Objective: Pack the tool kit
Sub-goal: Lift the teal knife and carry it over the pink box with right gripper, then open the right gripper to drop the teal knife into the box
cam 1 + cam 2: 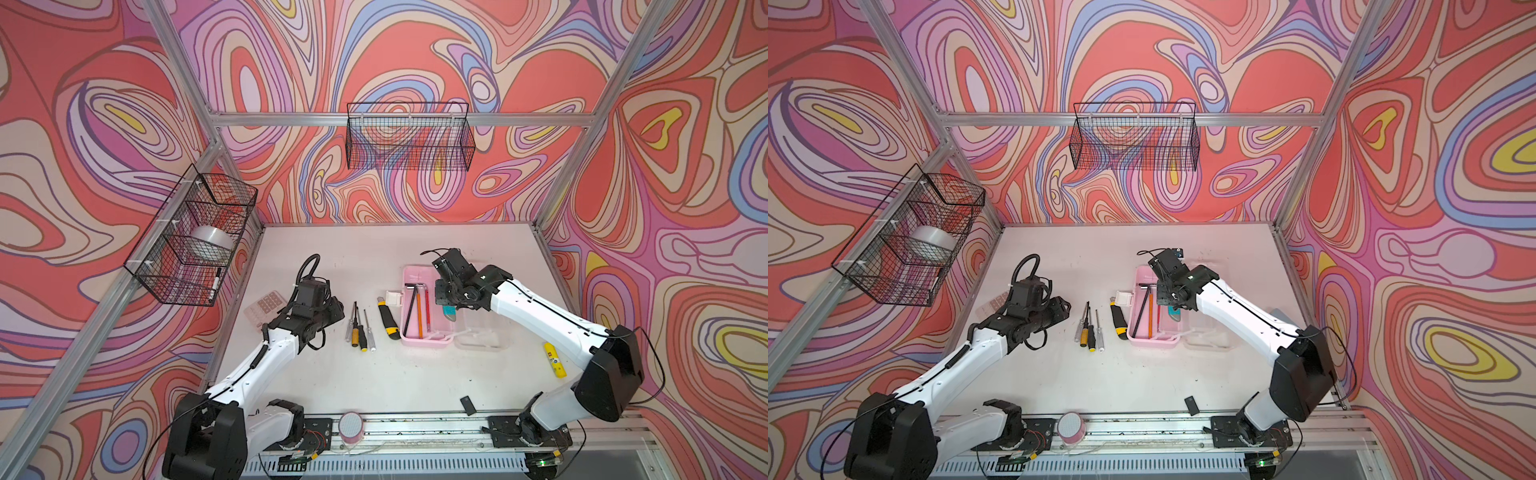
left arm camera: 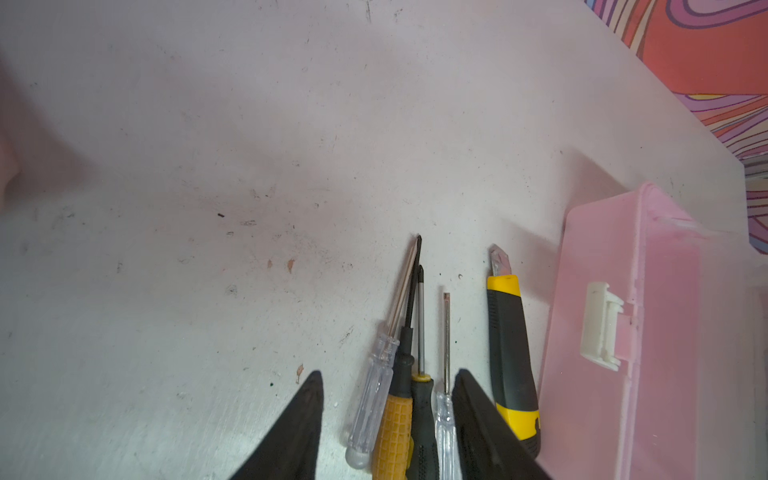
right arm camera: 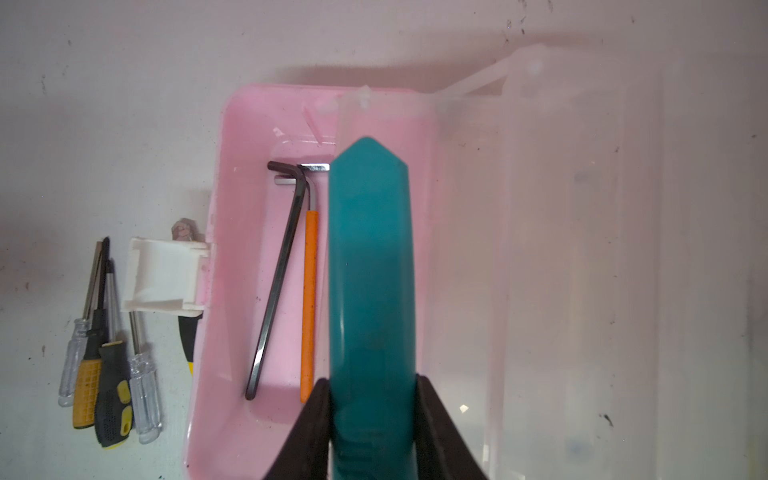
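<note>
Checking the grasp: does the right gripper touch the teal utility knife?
Touching. The right wrist view shows the right gripper fingers pressed against both sides of the teal utility knife, no gap.

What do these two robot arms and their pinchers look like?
The left arm and right arm have white shells, black joints and black shoulder housings. Black cables run along them; a ribbed black hose loops at the left wrist. The left gripper and right gripper each end in two black wedge-shaped fingers.
</note>
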Robot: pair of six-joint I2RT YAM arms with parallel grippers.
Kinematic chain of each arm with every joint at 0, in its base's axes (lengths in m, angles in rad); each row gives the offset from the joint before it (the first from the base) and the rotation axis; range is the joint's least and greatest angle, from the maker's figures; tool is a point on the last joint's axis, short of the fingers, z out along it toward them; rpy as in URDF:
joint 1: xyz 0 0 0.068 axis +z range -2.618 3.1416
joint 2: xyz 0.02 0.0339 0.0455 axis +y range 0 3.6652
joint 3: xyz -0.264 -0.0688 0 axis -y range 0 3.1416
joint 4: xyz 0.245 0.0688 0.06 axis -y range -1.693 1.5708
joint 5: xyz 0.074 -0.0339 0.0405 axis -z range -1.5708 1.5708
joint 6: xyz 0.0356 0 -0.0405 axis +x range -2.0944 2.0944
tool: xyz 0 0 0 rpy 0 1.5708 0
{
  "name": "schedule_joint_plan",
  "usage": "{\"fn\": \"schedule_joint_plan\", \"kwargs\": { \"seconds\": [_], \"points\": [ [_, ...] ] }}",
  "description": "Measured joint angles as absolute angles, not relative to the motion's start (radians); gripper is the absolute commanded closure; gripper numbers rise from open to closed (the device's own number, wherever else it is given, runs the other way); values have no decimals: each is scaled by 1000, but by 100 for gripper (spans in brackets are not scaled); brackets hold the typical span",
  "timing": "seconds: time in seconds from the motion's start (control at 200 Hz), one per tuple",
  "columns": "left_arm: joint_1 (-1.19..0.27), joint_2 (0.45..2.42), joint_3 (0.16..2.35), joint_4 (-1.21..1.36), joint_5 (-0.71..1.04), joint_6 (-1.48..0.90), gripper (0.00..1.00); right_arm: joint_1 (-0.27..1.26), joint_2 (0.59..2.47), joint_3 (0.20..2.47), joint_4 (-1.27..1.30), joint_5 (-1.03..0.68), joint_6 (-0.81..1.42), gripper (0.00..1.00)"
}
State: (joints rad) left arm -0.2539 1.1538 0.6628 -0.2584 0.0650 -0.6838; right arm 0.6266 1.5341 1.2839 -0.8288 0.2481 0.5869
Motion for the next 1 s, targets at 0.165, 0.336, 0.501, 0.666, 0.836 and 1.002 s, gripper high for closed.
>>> {"fn": "schedule_joint_plan", "kwargs": {
  "seconds": [0.165,0.336,0.501,0.666,0.836,1.002],
  "points": [
    [-254,1164,668,-257,72,-684,49,592,1586,1271,-764,212,577,79],
    [-254,1185,668,-251,78,-684,49,590,1663,1271,-730,207,562,78],
    [-254,1195,669,-249,80,-684,49,588,1696,1272,-724,203,562,64],
    [-254,1195,673,-241,84,-683,48,584,1696,1301,-746,213,555,39],
    [-254,1195,673,-231,96,-683,47,583,1691,1360,-779,207,547,39],
    [-254,1182,673,-180,113,-685,44,588,1652,1446,-809,181,521,39]
  ]
}}
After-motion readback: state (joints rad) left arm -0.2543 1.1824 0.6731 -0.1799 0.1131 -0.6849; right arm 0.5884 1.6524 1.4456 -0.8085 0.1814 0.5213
